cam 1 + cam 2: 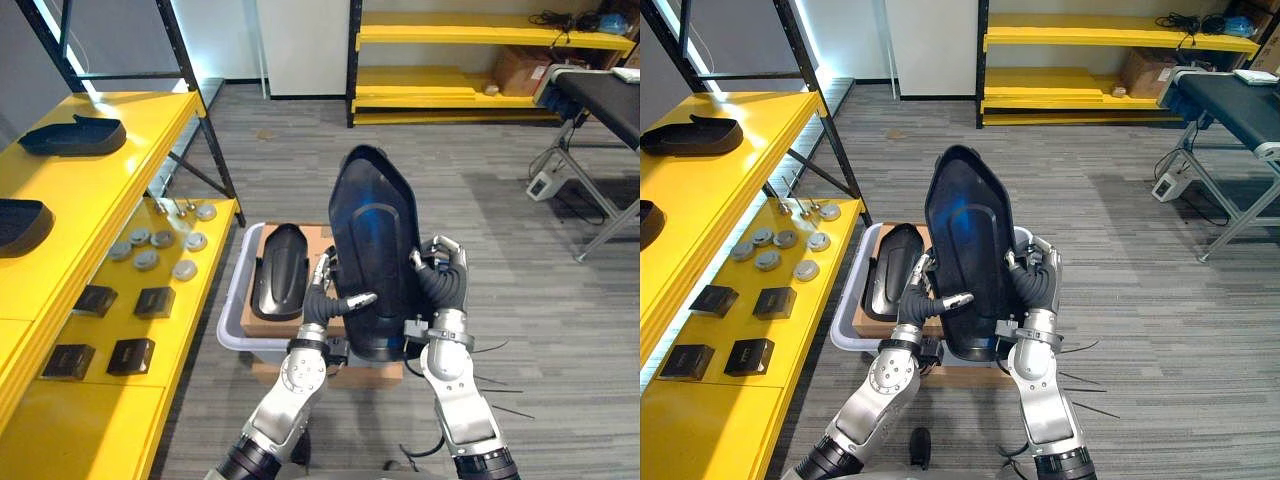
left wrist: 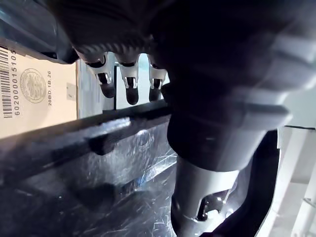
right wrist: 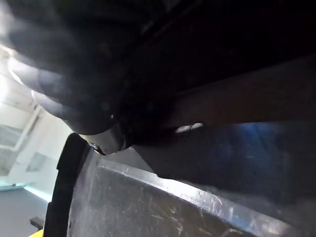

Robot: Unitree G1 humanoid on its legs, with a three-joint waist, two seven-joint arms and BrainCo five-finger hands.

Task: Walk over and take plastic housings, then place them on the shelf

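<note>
Room: grey carpet floor [image 1: 480, 200], yellow shelf [image 1: 150, 120] on the left
Housing: black housing [image 1: 375, 240] upright, held between both hands above a grey bin [image 1: 230, 320]
Left hand [image 1: 322, 295]: thumb and fingers pinch its edge
Right hand [image 1: 442, 275]: fingers curled round the opposite edge

Glossy, lightly scuffed plastic housing [image 1: 375, 230]

Bright, even room light. White light strips [image 1: 188, 45] at the far left glare and reflect off the yellow shelf [image 1: 120, 190]. A blue sheen lies on the held plastic housing [image 1: 375, 225]. Both wrist views are partly in deep shadow.
</note>
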